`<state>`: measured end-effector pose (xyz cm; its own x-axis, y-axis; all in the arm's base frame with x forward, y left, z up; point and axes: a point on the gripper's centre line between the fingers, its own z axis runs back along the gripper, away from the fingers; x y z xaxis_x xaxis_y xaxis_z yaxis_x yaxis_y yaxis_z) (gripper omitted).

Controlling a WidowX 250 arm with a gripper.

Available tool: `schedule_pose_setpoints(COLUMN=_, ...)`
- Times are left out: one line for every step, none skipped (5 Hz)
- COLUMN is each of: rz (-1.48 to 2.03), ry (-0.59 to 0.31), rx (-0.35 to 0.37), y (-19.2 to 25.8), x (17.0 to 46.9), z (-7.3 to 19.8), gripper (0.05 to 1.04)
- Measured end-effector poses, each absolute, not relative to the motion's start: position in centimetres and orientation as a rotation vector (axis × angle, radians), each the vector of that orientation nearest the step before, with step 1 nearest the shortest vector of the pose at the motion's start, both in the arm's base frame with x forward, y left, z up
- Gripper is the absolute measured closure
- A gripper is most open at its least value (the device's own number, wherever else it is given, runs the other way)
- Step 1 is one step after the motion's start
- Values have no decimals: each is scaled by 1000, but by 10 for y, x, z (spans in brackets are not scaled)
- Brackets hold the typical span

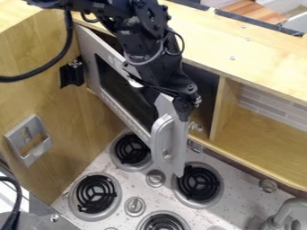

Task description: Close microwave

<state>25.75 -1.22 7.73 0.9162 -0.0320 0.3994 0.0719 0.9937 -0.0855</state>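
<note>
The door (178, 155) stands open, swung out over the stove (111, 166), with the microwave (205, 92) behind it. The gripper (183, 108) is at the door's upper edge, near its free end and just above the handle (158, 137); whether it is open or closed, I cannot tell. The step in hand looks like setting up the push. Next calls for steady pressure on the door's outer face, swinging it inward.
</note>
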Motion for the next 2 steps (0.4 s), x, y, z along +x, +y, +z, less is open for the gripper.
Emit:
schedule_pose_setpoints(rz=-52, ry=-391, rx=-100, y=-12, x=255, z=73, gripper=85)
schedule_pose_setpoints(rz=-52, ry=-367, rx=-61, y=-3, x=255, z=64, gripper=85)
